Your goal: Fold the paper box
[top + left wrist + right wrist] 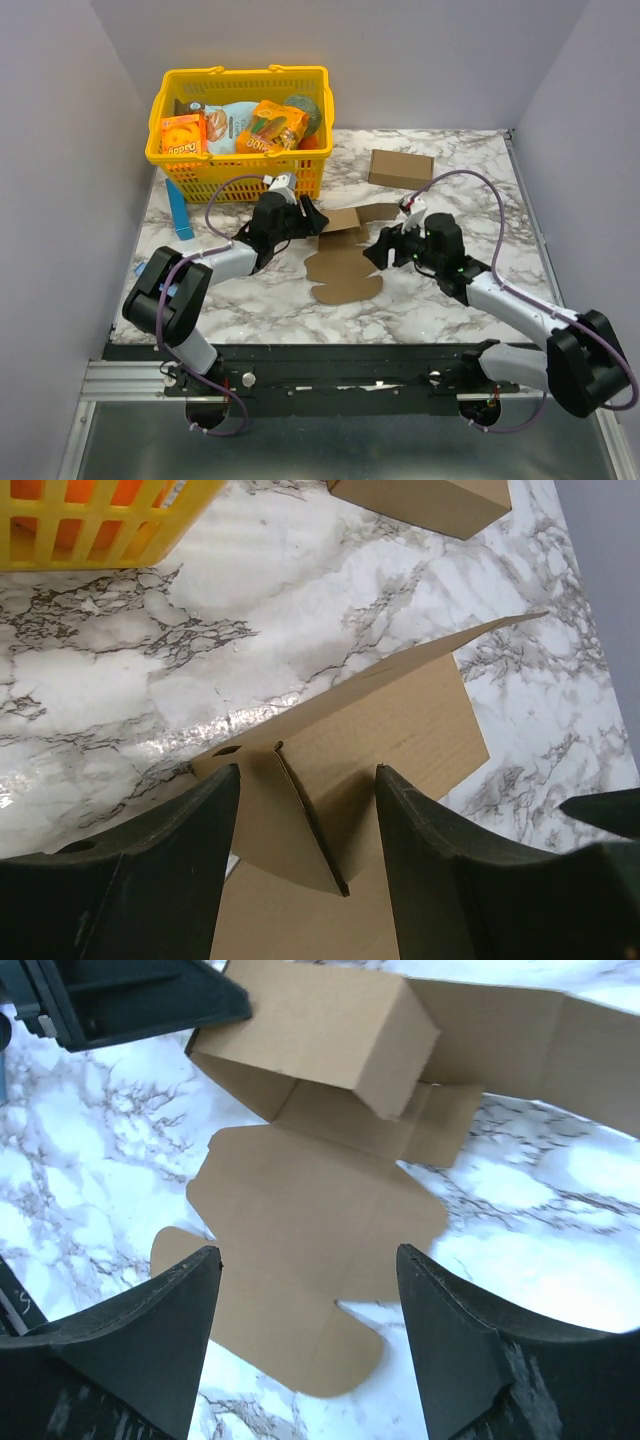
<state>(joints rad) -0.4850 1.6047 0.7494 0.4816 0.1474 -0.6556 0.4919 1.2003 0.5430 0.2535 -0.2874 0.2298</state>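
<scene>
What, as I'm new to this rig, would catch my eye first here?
The brown paper box lies mid-table, half folded, one panel raised at its far end. Both claws hover open: the left claw at the raised panel, the right claw by the flat flaps. A bright yellow basket of snacks stands at the far left.

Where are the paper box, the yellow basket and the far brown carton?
paper box (pixel 345 272): top view, flat lower panel.
yellow basket (pixel 215 168): top view, front wall.
far brown carton (pixel 400 168): top view, top face.
</scene>
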